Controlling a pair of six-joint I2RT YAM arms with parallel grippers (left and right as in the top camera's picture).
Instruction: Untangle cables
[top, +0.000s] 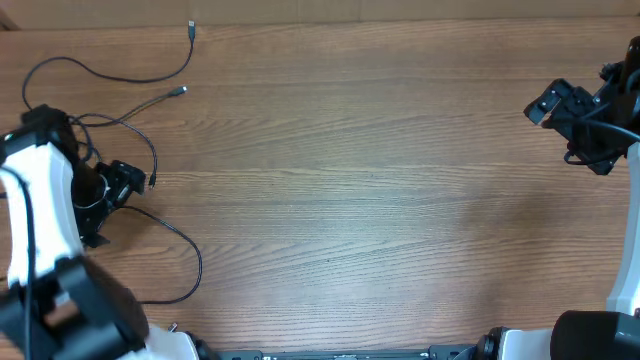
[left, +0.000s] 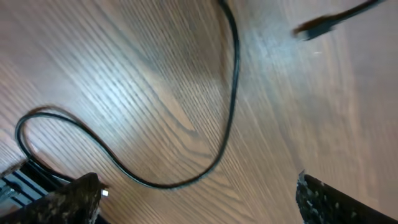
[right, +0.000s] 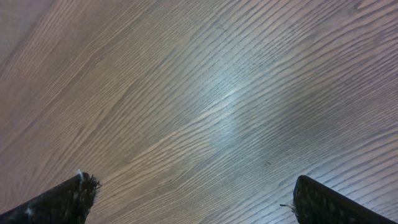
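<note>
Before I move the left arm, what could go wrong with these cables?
1. A thin black cable curves on the table below the open left jaws; closing now may miss it or only drag its loop.
2. Loose black strands lie right beside the left arm, so a sweep could snag and re-tangle them.
3. One small plug end sits near the wooden table's far edge; a pull might tip it off.
</note>
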